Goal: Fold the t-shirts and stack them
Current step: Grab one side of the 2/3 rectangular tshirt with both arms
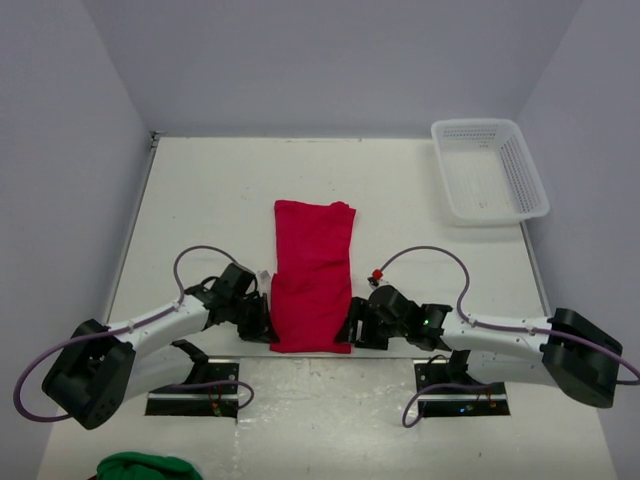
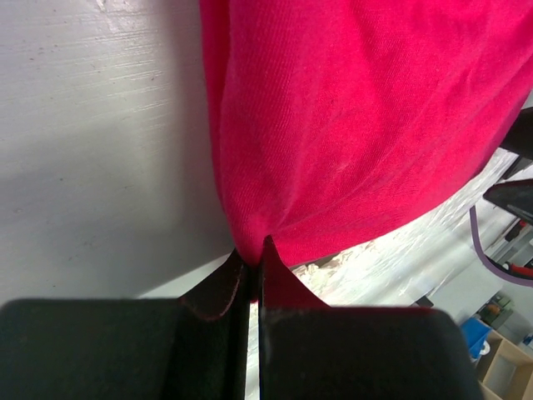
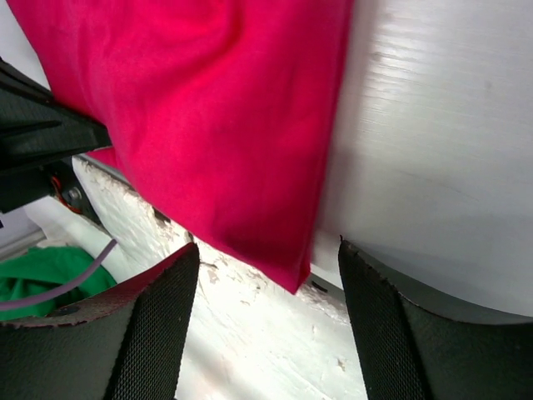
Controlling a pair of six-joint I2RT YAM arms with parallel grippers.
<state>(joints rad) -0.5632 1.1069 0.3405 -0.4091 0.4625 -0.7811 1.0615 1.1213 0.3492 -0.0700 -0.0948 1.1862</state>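
1. Closest to me, at the bottom of the top view, a lump of green cloth (image 1: 148,466) peeks in. It lies well apart from the red shirt.
2. Next come my two arms, side by side. A purple cable (image 1: 205,248) loops off each one.
3. My left hand (image 2: 254,246) is at the near left corner of the t-shirt (image 2: 358,125). Its two fingers are pressed tight together. The red corner is pinched between their tips.
4. My right hand (image 3: 266,250) is at the near right corner of the shirt. Its fingers (image 3: 158,317) stand wide apart, one on each side of the corner. They grip nothing.
5. The t-shirt lies in the middle of the white worktop (image 1: 200,200), between my two hands. It is folded into one long strip that runs away from me.
6. The near end of the strip sits right by the near edge of the worktop. The far end is a bit bumpy and not quite straight.
7. The cloth is plain bright red all over, soft, with a fine knit that shows up close in both wrist views.
8. Farthest away, in the far right corner of the worktop, sits a white plastic basket (image 1: 490,168) full of little holes. It is well apart from the shirt and from both hands.
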